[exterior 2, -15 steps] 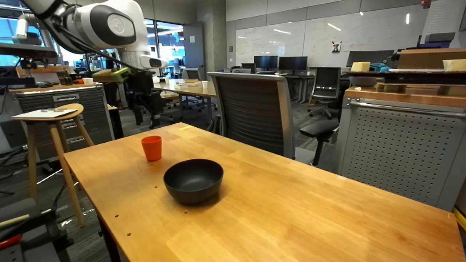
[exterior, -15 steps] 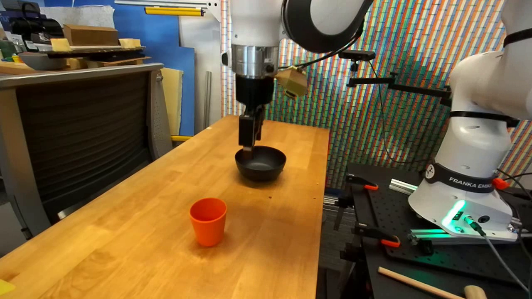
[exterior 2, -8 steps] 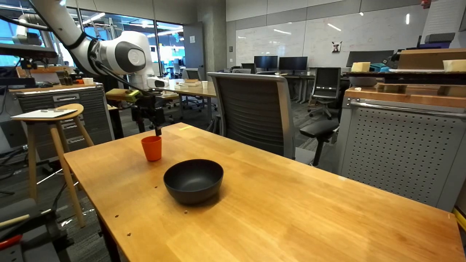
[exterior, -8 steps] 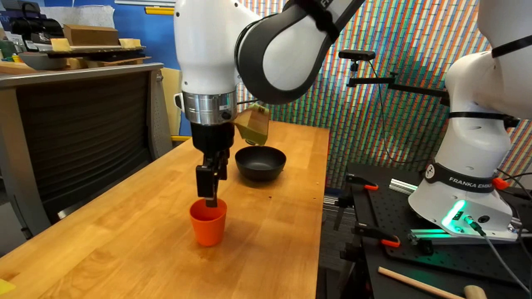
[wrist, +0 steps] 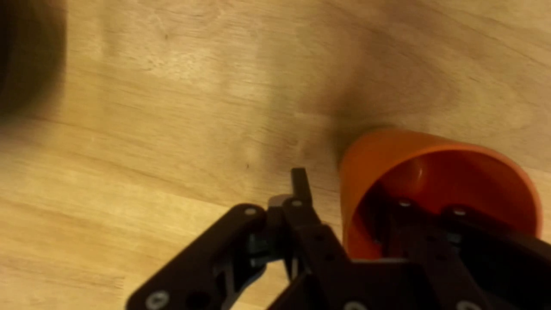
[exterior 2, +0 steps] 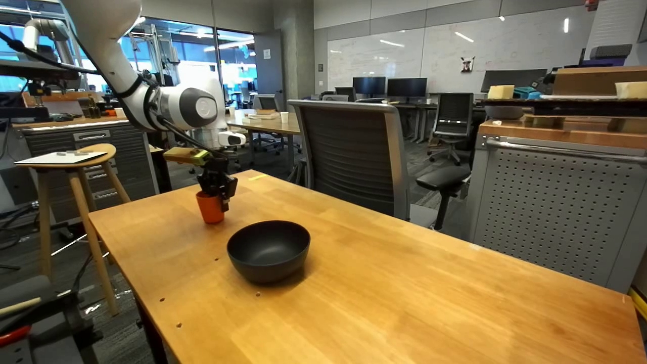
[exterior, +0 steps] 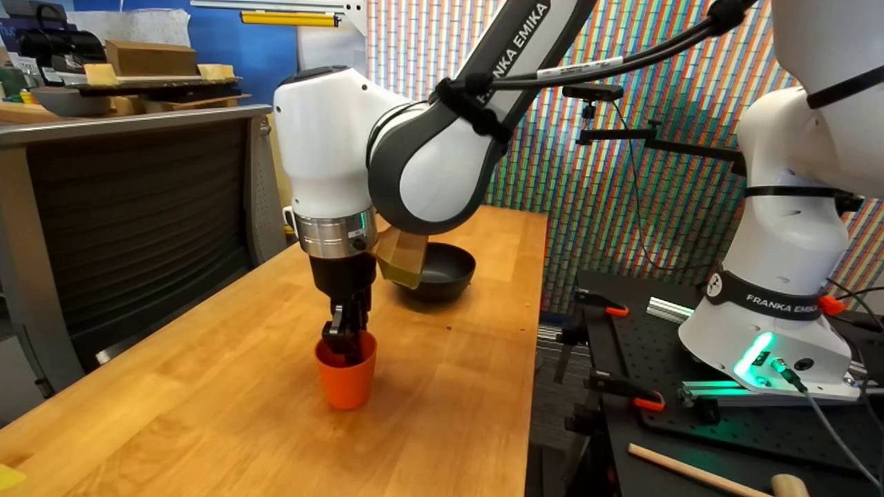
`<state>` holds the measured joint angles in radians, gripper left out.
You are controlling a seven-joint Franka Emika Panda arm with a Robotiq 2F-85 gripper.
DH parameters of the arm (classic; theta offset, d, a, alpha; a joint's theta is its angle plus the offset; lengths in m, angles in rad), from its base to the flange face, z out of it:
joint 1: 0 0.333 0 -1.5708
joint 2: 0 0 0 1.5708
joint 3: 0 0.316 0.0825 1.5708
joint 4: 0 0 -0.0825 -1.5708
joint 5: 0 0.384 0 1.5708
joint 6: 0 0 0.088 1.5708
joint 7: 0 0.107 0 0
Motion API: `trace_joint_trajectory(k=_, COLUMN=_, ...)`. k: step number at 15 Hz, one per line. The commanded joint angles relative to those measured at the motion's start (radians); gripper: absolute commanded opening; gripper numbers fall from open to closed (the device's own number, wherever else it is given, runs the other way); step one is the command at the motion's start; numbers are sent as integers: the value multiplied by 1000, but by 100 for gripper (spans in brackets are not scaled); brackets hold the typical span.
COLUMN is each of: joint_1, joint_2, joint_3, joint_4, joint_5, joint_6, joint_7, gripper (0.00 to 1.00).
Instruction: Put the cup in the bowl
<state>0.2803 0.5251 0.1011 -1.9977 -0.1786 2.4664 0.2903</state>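
The orange-red cup [exterior: 347, 388] stands upright on the table in both exterior views. My gripper [wrist: 340, 189] reaches down over its rim. In the wrist view one finger [wrist: 301, 185] is outside the cup wall and the other is within the cup, its tip dark and hard to make out. A strip of table shows between the outer finger and the wall, so the jaws stand apart around the wall without gripping it. The black bowl [exterior 2: 268, 260] sits a short way from the cup, empty. In an exterior view the wrist camera housing partly covers the bowl [exterior: 449, 273].
The wooden table [exterior 2: 404, 283] carries both things. A grey office chair [exterior 2: 354, 156] stands along one long side. A wooden stool [exterior 2: 96, 151] is off the table's end. A black bench with clamps [exterior: 621, 386] holds the robot's base.
My gripper has come down to the cup, so that one finger is now inside the rim. Its jaws have drawn partly together. Cup and bowl stay where they were.
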Motion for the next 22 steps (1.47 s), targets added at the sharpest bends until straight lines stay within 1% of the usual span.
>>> trace_joint_trajectory(k=1, joint_1=11, joint_2=-7, joint_3=-12, joint_4=7, joint_5=11, joint_6=5, joint_7=-11, gripper=4)
trace_joint_trajectory(k=2, joint_1=1, joint_2=-46, joint_3=-3, joint_4=-19, joint_5=26, joint_6=13, joint_7=-19, gripper=1)
trace_joint_trajectory(k=4, joint_1=-21, joint_2=-127, joint_3=0, joint_4=-64, joint_5=53, joint_6=29, joint_7=-22, gripper=0)
trace_joint_trajectory(k=5, joint_1=-32, joint_2=-176, joint_3=-6, joint_4=-87, joint_5=65, joint_6=37, joint_7=-14, gripper=0)
trace_joint_trajectory(k=7, joint_1=-37, joint_2=-262, joint_3=-46, joint_4=-134, joint_5=49, joint_6=85, joint_7=43, gripper=1)
trace_joint_trajectory(k=10, joint_1=-54, joint_2=-386, joint_3=-141, joint_4=-214, joint_5=-64, joint_6=69, joint_7=151, gripper=1)
trace_joint_trajectory(k=12, joint_1=-96, joint_2=-445, joint_3=-190, joint_4=-287, joint_5=-152, joint_6=59, joint_7=225, gripper=1)
trace_joint_trajectory(k=14, joint_1=-144, joint_2=-452, joint_3=-219, joint_4=-330, joint_5=-224, joint_6=52, joint_7=310, gripper=1)
trace_joint_trajectory(k=16, joint_1=-190, joint_2=-432, joint_3=-234, joint_4=-355, joint_5=-243, joint_6=33, joint_7=379, gripper=1)
trace_joint_trajectory(k=17, joint_1=-209, joint_2=-413, joint_3=-235, joint_4=-363, joint_5=-223, joint_6=32, joint_7=391, gripper=1)
trace_joint_trajectory(k=18, joint_1=-228, joint_2=-392, joint_3=-227, joint_4=-371, joint_5=-162, joint_6=44, joint_7=361, gripper=1)
trace_joint_trajectory(k=19, joint_1=-248, joint_2=-375, joint_3=-212, joint_4=-380, joint_5=-72, joint_6=59, joint_7=298, gripper=1)
trace_joint_trajectory(k=20, joint_1=-266, joint_2=-360, joint_3=-198, joint_4=-393, joint_5=19, joint_6=101, joint_7=240, gripper=1)
trace_joint_trajectory(k=22, joint_1=-358, joint_2=-342, joint_3=-95, joint_4=-405, joint_5=195, joint_6=131, joint_7=126, gripper=1)
